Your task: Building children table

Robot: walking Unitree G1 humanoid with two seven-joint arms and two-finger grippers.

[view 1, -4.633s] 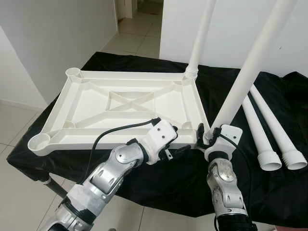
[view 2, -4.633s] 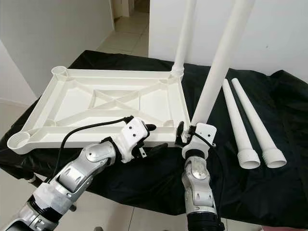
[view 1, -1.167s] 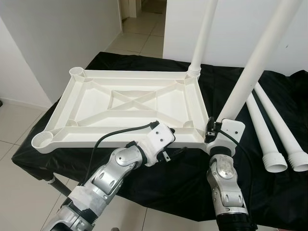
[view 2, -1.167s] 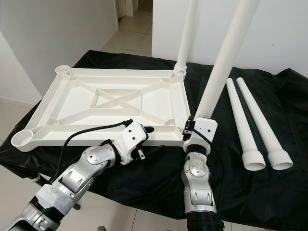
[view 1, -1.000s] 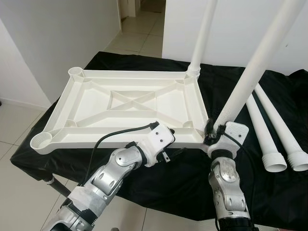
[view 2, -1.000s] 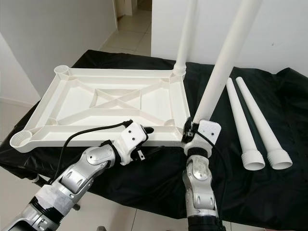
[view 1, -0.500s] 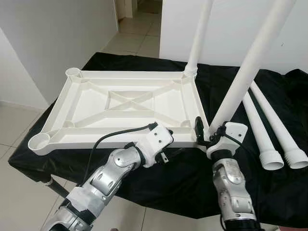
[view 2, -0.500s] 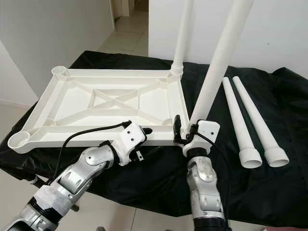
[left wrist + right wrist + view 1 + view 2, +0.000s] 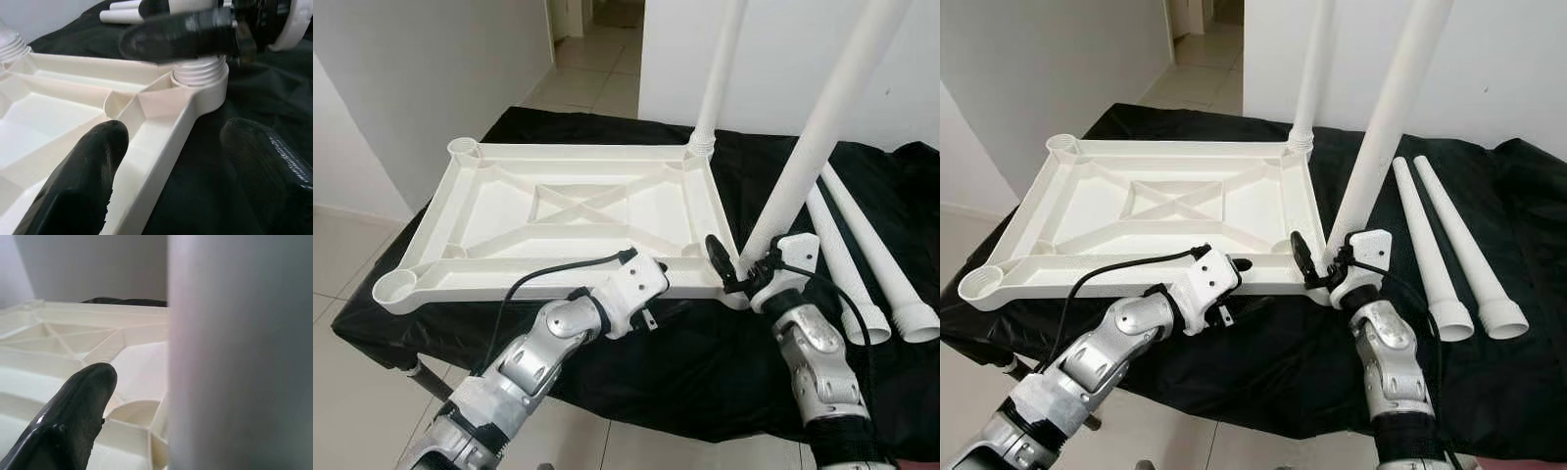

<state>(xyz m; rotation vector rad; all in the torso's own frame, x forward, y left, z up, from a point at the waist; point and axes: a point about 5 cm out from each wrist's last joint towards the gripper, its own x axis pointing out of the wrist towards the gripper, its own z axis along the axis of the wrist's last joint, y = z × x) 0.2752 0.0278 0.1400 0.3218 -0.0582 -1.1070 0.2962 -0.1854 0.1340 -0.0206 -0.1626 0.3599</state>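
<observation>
Our right gripper [image 9: 736, 271] sits at the near right corner of the tabletop [image 9: 568, 211], its jaws spread apart around the foot of the near leg [image 9: 813, 147]; one black finger [image 9: 717, 257] pokes up clear on the tabletop side, and we cannot tell whether the other touches the leg. The right forearm rises from below, wrist bent in toward that corner.

Our left gripper [image 9: 1244, 284] reaches forward from a bent elbow to the tabletop's near edge, jaws open with the rim between them (the left wrist view shows one finger [image 9: 80, 181] inside the rim and the other outside over the cloth).

The tabletop lies upside down on a desk draped in black cloth [image 9: 705, 362], ribs crossing in its middle. The near leg stands upright in the near right socket [image 9: 200, 78], and a second leg [image 9: 720, 73] stands in the far right socket. The two left sockets [image 9: 394, 290] are open. Two loose legs [image 9: 1440, 245] lie side by side on the cloth to the right.
</observation>
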